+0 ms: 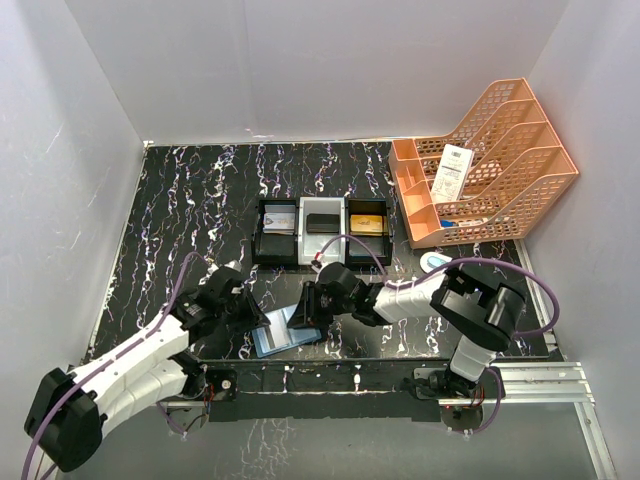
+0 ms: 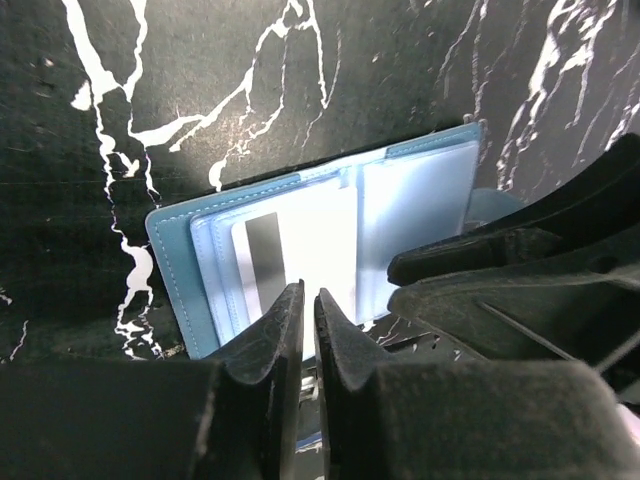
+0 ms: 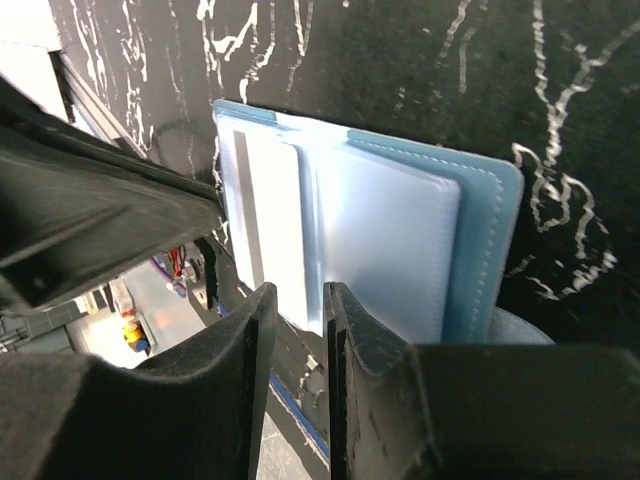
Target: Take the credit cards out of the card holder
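White walls (image 1: 300,60) box in a black counter (image 1: 200,210) veined with white. An orange file rack (image 1: 520,165) stands at its far right corner, with a white barcoded slip (image 1: 452,172) propped in it. Both arms reach in from the near edge and meet low over the front of the counter. A black-and-white three-compartment tray (image 1: 258,232) sits mid-counter, and it already holds a greyish card (image 1: 277,222), a black card (image 1: 322,224) and a gold card (image 1: 367,222), one per compartment. The teal card holder (image 1: 283,335) lies open and flat at the near edge, between the two arms, its pale clear pockets facing up. A white credit card (image 2: 310,240) with a dark stripe is still tucked in one pocket. The left fingers (image 2: 310,292) are drawn almost together at that card's edge, though I cannot tell whether they pinch it. The right fingers (image 3: 325,290) are part open over the edge of a clear pocket leaf, not yet gripping the holder. A small white-and-blue oval case (image 1: 437,262) rests beside the right arm.
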`<state>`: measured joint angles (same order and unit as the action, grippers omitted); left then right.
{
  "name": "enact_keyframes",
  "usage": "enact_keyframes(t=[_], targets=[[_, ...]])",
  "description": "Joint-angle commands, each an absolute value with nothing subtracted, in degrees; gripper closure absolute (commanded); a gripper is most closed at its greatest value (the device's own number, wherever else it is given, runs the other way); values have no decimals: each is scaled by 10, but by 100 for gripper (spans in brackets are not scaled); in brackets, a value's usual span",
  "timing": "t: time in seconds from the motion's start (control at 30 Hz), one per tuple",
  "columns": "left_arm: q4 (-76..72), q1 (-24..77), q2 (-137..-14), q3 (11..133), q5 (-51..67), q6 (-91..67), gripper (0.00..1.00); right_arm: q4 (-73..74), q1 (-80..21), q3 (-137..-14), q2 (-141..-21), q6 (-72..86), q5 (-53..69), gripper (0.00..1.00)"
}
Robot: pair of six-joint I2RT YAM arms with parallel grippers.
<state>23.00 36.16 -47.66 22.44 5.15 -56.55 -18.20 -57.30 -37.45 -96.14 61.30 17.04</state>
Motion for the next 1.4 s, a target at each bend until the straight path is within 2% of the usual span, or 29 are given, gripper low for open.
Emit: enact_keyframes(t=[0.0,0.2,0.5,0.67,0.9,1.03,1.13,1.23,1.3,1.37], targets=[[195,365,-506,198,94,-561,93,-211,-574,-411,-973,598,192,76],[235,365,-516,186,61,-572,97,-177,-581,-438,-994,594,185,76],[277,366,-470,197,62,-585,96,-146,-582,-435,-1020,603,149,73],[294,371,-476,215,86,-589,91,-164,-582,-433,-1024,605,162,77],[232,372,-523,173,98,-587,96,-192,-583,-426,-1029,611,174,83],[247,372,-511,164,78,-595,97,-200,-582,-420,-1022,613,172,92],[271,372,-492,167,59,-595,98,-200,-583,-413,-1010,615,167,91],[273,372,-487,167,55,-598,98,-202,-582,-410,-1002,613,172,83],[272,372,-490,169,59,-593,98,-214,-581,-408,-1002,610,181,83],[268,372,-495,170,62,-590,98,-231,-581,-404,-984,609,195,90]])
